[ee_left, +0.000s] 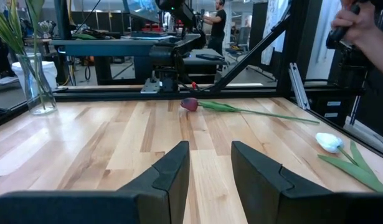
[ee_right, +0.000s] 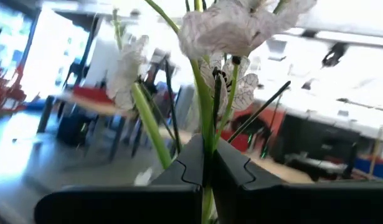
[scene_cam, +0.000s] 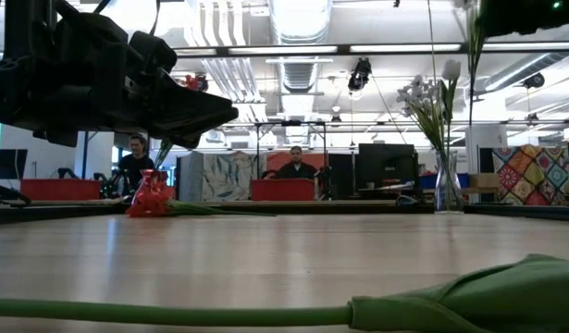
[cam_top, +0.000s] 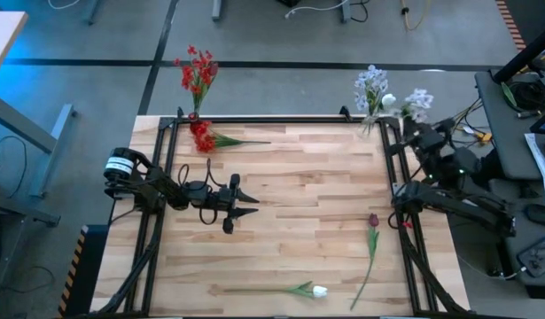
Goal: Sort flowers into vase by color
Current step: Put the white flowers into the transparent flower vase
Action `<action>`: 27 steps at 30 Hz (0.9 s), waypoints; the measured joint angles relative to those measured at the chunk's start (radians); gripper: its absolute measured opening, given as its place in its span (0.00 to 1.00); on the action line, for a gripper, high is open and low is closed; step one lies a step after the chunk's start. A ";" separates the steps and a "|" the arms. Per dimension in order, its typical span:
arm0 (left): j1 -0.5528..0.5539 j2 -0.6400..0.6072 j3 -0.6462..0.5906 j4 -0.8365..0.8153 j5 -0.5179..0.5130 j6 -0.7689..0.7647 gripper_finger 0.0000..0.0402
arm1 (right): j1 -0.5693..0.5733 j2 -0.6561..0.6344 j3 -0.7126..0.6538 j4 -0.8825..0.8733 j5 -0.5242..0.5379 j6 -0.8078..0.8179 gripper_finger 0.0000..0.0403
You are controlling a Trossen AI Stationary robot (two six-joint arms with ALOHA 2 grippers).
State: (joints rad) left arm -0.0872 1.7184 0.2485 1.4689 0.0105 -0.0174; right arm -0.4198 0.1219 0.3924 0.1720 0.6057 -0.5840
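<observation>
Green stem point(scene_cam: 173, 313) lies nearest; right tool point(ee_right: 207, 163) grips pale spray point(ee_right: 231, 28), left tool point(ee_left: 210, 163) open; no legible writing.

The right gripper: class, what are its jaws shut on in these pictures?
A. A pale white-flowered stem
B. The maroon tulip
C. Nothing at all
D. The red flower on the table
A: in the right wrist view the right gripper has its jaws shut on the green stem of a pale white flower, while the maroon tulip lies loose on the table.
</observation>
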 joint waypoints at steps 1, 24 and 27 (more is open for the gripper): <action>0.000 0.000 0.000 0.000 0.000 0.000 0.26 | 0.000 -0.007 -0.006 0.033 0.000 -0.017 0.02; 0.000 0.000 0.000 -0.003 0.000 0.013 0.26 | -0.136 0.195 -0.258 0.660 0.130 0.062 0.02; 0.000 0.000 0.000 -0.003 0.000 0.013 0.26 | -0.182 0.257 -0.267 0.690 0.123 0.103 0.02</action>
State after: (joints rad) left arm -0.0872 1.7186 0.2485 1.4658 0.0105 -0.0044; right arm -0.6016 0.3793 0.1258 0.8618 0.7284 -0.4806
